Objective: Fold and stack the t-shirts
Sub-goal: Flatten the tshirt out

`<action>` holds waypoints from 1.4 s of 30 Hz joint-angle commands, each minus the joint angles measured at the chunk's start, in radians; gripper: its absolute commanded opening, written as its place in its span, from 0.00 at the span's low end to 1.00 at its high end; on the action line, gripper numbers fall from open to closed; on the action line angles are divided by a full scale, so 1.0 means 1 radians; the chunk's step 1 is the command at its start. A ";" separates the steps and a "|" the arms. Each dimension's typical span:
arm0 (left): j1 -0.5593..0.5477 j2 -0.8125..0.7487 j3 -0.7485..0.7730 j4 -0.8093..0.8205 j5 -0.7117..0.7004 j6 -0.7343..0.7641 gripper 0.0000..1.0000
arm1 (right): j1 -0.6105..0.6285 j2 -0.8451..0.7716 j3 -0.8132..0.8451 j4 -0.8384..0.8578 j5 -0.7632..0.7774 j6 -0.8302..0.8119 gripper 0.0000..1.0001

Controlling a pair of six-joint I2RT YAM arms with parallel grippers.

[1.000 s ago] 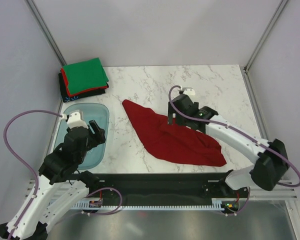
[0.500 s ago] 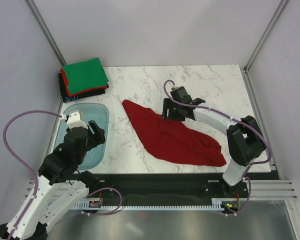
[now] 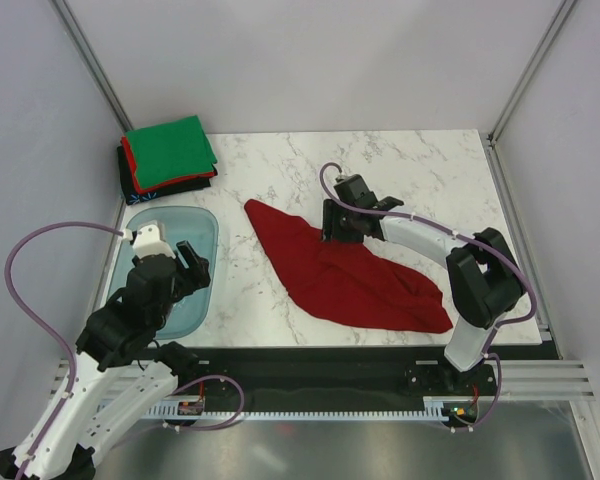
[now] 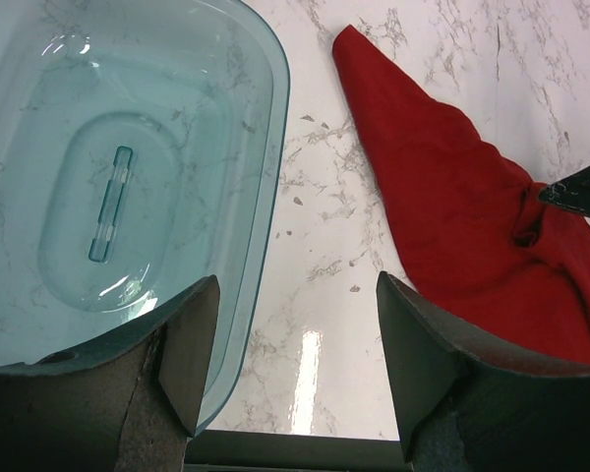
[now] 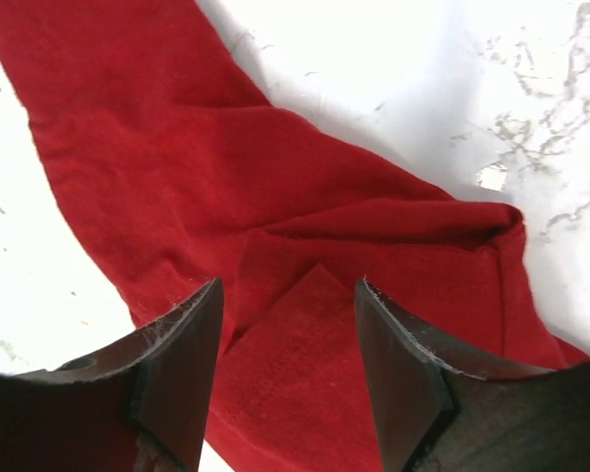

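- Top external view: a translucent teal tub [image 3: 185,225] sat on the marble table [image 3: 280,170] at the left side, and the marble pattern showed through its floor.
- The left gripper [image 3: 194,262] hung over the tub's near right part.
- A folded stack of t-shirts [image 3: 168,158] lay in the far left corner, beyond the tub and apart from it. Bright green was on top, with red and black edges beneath.
- The dark red t-shirt [image 3: 360,285] lay crumpled in a long diagonal across the middle of the table. It was outside the tub, with a strip of bare marble between them.
- The right gripper [image 3: 332,232] was down on the far edge of that shirt, toward its pointed left end.
- Left wrist view: the tub's floor showed a moulded oval with a small bar-shaped ridge at its centre, and white glare lay on the plastic.
- The left claw's jaws stood wide apart and held nothing. One finger was over the tub's rim and the other over bare marble.
- The red shirt's pointed tip lay to the right of the tub.
- Right wrist view: the fingers [image 5: 177,364] stood apart, straddling a peaked fold of the dark red cloth that rose between them.
- The jaws were not pinched on the cloth, so the claw was open.
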 commanded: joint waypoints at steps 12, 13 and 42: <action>0.004 0.004 0.001 0.024 -0.028 0.026 0.72 | 0.004 0.041 -0.002 -0.018 0.037 -0.043 0.31; 0.002 0.002 0.000 0.024 -0.030 0.026 0.72 | 0.005 0.044 0.001 -0.018 0.036 -0.043 0.26; 0.004 0.232 0.055 0.162 0.027 0.043 0.77 | 0.004 -0.675 0.015 -0.460 0.410 -0.065 0.00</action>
